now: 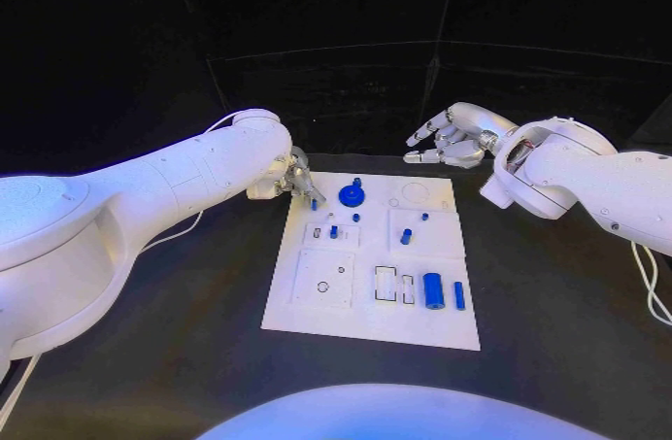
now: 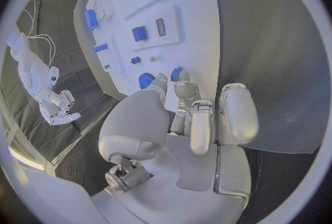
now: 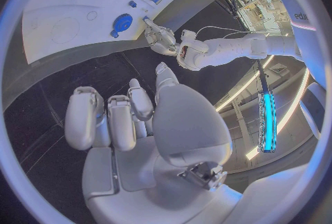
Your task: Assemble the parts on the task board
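Note:
The white task board lies in the middle of the table. My left hand is at its far left corner, where thumb and a finger pinch a small blue peg; the left wrist view has the peg between the fingertips. A round blue gear-like part stands just beside it. A blue cylinder and a blue bar lie at the board's near right. My right hand hovers beyond the board's far edge, fingers apart, holding nothing.
Small blue parts sit in the board's middle blocks, with open slots near the front. In the right wrist view the gear-like part is on the board, close to my left hand. Black table surrounds the board.

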You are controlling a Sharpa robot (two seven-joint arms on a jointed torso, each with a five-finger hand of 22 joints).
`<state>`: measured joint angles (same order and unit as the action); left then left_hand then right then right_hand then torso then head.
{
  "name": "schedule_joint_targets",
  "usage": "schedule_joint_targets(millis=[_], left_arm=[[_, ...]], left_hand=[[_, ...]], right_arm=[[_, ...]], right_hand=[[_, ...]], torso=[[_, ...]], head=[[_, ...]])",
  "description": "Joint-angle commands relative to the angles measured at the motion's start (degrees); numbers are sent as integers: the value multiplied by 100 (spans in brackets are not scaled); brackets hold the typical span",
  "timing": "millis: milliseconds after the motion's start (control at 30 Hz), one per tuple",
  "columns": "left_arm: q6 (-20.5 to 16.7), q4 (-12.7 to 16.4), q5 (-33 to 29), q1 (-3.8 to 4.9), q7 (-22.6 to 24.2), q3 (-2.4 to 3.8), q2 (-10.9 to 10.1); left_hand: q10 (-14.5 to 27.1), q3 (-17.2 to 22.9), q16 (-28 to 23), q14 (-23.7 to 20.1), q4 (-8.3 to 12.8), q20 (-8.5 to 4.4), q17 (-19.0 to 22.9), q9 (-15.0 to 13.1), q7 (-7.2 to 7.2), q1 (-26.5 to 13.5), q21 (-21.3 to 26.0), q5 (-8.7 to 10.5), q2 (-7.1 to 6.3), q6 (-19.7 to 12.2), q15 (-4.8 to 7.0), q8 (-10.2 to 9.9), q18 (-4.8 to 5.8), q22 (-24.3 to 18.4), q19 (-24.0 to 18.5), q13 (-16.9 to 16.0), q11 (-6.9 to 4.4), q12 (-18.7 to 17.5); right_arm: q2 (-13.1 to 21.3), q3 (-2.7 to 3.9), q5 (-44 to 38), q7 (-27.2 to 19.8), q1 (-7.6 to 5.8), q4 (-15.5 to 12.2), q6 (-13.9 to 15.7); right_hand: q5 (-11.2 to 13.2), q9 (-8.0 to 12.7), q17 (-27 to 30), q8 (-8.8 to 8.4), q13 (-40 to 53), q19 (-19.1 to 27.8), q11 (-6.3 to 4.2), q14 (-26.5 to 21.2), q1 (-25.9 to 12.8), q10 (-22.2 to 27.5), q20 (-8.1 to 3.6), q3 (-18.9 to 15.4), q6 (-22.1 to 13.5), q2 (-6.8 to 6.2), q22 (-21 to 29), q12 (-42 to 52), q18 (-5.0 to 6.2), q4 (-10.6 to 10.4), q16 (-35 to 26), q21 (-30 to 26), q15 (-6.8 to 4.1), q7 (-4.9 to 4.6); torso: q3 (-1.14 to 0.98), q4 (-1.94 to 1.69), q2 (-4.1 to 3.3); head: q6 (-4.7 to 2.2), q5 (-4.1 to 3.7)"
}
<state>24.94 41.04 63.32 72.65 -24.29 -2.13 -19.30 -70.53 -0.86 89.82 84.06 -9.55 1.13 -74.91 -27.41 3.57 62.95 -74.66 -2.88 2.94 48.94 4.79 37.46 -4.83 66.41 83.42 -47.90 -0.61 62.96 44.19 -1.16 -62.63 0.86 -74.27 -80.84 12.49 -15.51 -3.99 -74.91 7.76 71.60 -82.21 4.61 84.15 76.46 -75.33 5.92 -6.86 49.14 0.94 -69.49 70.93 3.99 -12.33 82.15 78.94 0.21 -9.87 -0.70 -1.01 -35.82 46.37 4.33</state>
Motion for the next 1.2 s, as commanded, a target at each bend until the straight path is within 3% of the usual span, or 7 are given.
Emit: schedule_joint_targets(millis=[33, 233, 333, 633, 867, 967, 1200], left_arm=[[100, 4, 48, 7, 49, 0, 5], [82, -12, 47, 7, 56, 0, 8], [48, -16, 47, 7, 66, 0, 12], [51, -20, 46, 6, 137, 0, 30], [134, -51, 44, 6, 205, 0, 30], [170, -72, 43, 5, 225, 0, 27], [135, -122, -70, 6, 275, 0, 11]], left_hand=[[38, 3, 18, 594, 36, 32, -1509, 5, -2, 66, 8, 15, -7, 32, -25, -35, 21, 8, 2, 2, -13, 14], [40, 6, 18, 594, 79, 32, -1509, 26, -2, 147, 18, 15, 71, 46, -24, -44, 18, -1, -3, 7, -13, 16], [45, 71, 18, 594, 153, 31, -1509, 46, -4, 281, 26, 15, 192, 50, -21, -57, 16, -7, -6, 16, -16, 13], [75, 442, 18, 594, 540, 14, -1509, 111, -40, 835, 52, 12, 519, 11, 4, -118, 9, -29, -15, 50, -56, -15], [137, 960, 18, 594, 956, -2, -1509, 195, -23, 1234, 83, 5, 637, -91, 12, -228, 4, -56, -24, 110, -47, -89], [150, 1435, 18, 594, 1163, 27, -1509, 248, 30, 1197, 87, -14, 607, -107, -30, -268, 7, -47, -21, 151, -15, -127], [107, 2921, 18, 594, 1458, 76, -1509, 283, 80, 471, 95, -64, 276, -69, -83, -174, 1, -26, -15, 203, 21, -112]], right_arm=[[0, 3, -10, -36, -12, -4, -31], [1, 3, -10, -34, -12, -6, -31], [-1, 3, -10, -34, -12, -4, -32], [-10, 3, -10, -33, -12, -1, -44], [-10, 3, -10, -23, -12, 0, -70], [-10, 3, -10, -20, -12, 0, -79], [-6, 3, -10, -16, -12, -3, -92]], right_hand=[[-35, 5, -324, 16, -3, 33, 8, 319, 35, 31, -12, -38, -41, 6, 9, 1, 11, 0, -22, -19, -28, 6], [-35, 5, -324, 16, -3, 33, 8, 319, 35, 31, -12, -38, -41, 6, 9, 1, 11, 0, -22, -19, -28, 6], [-35, 5, -324, 16, -3, 33, 8, 319, 35, 31, -12, -38, -41, 6, 9, 1, 11, 0, -22, -19, -28, 6], [-35, 5, -324, 16, -3, 33, 8, 319, 35, 31, -12, -38, -41, 6, 9, 1, 11, 0, -22, -19, -28, 6], [-35, 5, -324, 16, -3, 33, 8, 319, 35, 31, -12, -38, -41, 6, 9, 1, 11, 0, -22, -19, -28, 6], [-35, 5, -324, 16, -3, 33, 8, 319, 35, 31, -12, -38, -41, 6, 9, 1, 11, 0, -22, -19, -28, 6], [-40, 5, -329, 19, 7, 32, 8, 321, 42, 22, -13, -45, -41, 20, 9, 13, 11, -5, -19, -19, -28, 6]], torso=[[0, 6, 4], [-1, 4, 2], [0, 0, -1], [4, 10, 0], [1, 3, 1], [0, -1, 4], [2, 8, 2]], head=[[3, 1], [7, -5], [2, -7], [15, -2], [23, -5], [25, -7], [14, 5]])
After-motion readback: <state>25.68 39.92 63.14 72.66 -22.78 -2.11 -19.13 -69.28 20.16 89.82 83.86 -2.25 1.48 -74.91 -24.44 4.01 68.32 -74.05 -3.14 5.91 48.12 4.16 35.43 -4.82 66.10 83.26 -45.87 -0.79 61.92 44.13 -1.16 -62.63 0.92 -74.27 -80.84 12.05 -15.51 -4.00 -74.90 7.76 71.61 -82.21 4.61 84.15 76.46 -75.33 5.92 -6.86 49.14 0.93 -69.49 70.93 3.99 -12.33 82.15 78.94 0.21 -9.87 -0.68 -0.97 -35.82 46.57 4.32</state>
